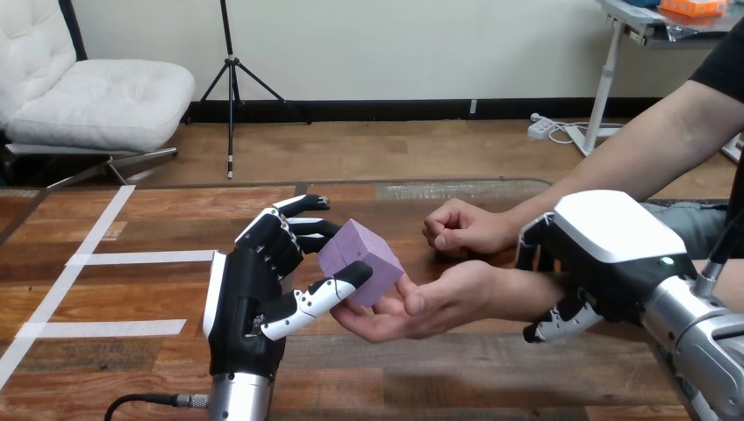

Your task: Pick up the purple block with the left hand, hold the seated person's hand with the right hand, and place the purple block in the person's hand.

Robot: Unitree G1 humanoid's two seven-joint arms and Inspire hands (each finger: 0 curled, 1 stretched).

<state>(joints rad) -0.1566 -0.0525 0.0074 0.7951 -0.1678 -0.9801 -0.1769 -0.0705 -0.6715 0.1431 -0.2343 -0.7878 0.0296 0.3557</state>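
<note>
Clamps the purple block (361,259) in the left hand (250,298): thumb pressed to the near face, fingers (294,232) curled over the far side. Holds it tilted on a corner, just over the person's open hand (430,303), above the fingertip end of that palm rather than its middle. Touching the skin there or just clear: cannot tell. Roughly a cube, so no long axis to line up.

Wraps the right hand (605,237) round the person's wrist (513,289), to the right of the open palm, fingers (533,253) hooked over the top, thumb curled beneath. Leaves the person's other hand (461,228), a loose fist, beyond the open palm and apart from the block.

Looks like the handing-over step, with pick-up and wrist hold both done. Hinges on one relation: block lying left of the palm's hollow, left thumb close above the person's fingertips. Probably calls for a small carry right and down into the hollow, then spreading thumb and fingers. Risks tipping the block off the fingertips if let go here.
</note>
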